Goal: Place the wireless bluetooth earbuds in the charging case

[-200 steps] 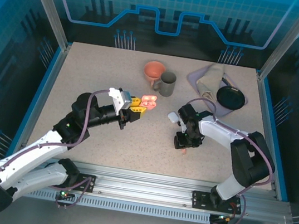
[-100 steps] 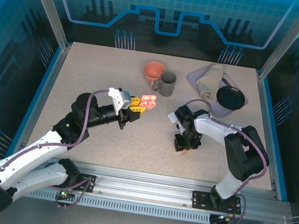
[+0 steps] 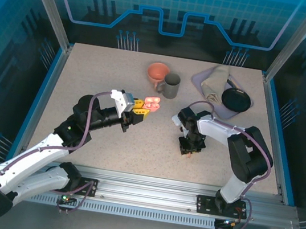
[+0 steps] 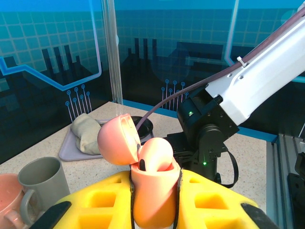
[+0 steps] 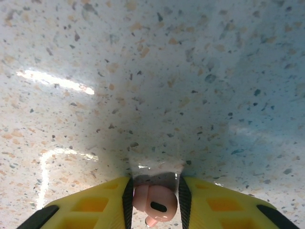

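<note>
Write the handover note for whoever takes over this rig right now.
Left gripper: shut on the pink charging case, lid open, held off the table.
Right gripper: down at the table, fingers either side of a pink earbud; firm grip not confirmed.
Done: case picked up and opened.
Left: secure the earbud, carry it to the case, seat it. Whether the case already holds a bud cannot be told.
</note>
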